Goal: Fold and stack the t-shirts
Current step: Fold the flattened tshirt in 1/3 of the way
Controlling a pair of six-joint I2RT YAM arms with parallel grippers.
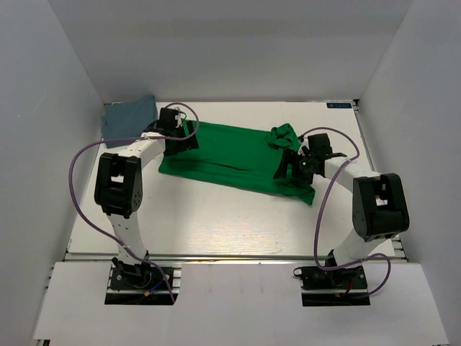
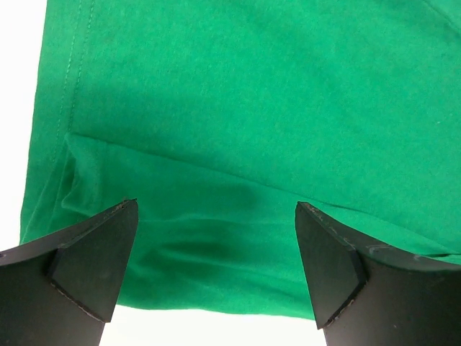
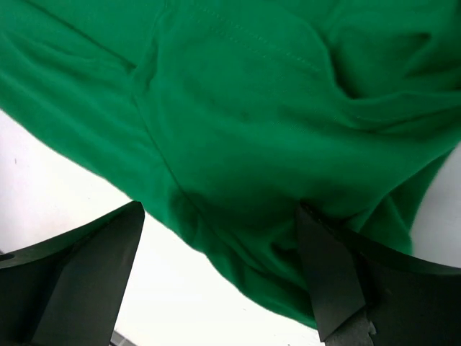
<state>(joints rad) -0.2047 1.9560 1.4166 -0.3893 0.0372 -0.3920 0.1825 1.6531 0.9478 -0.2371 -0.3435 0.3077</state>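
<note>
Both grippers hanging open over the green shirt.

The left gripper (image 2: 216, 216) is hovering with its jaws spread wide, released, over the left end of the green shirt (image 1: 230, 155), just above a stitched hem and a fold line. The right gripper (image 3: 220, 216) is gaping the same way, released, over the shirt's right end, where the cloth is bunching into a rumpled lump. Whether any fingertip is touching cloth, I cannot tell. The green shirt is lying partly folded as a long band, slanting across the middle of the white table (image 1: 216, 223) between the two arms. The grey-blue shirt (image 1: 130, 119) is sitting folded in the far left corner, near the left arm's wrist; whether the two shirts are touching is hidden behind the arm.
</note>
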